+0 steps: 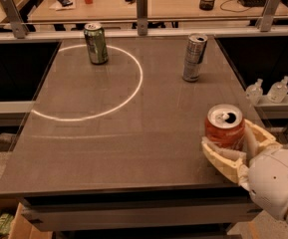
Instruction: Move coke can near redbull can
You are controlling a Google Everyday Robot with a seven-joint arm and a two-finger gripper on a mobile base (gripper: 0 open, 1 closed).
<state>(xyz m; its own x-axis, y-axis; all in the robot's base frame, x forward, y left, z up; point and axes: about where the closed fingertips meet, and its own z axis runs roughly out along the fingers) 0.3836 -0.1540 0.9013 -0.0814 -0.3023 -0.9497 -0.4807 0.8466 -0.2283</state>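
Observation:
The coke can (225, 127), red-orange with a silver top, is upright at the right front of the dark table (133, 113). My gripper (233, 146) is shut on the coke can, one finger (223, 156) at its front left and the other at its right. The redbull can (194, 57), slim and silver-grey with dark panels, stands upright at the back right of the table, well beyond the coke can.
A green can (96, 43) stands at the back left, on a white circle (91, 83) drawn on the table. A rail with posts (142, 9) runs behind the table. Small bottles (268, 90) sit on a ledge to the right.

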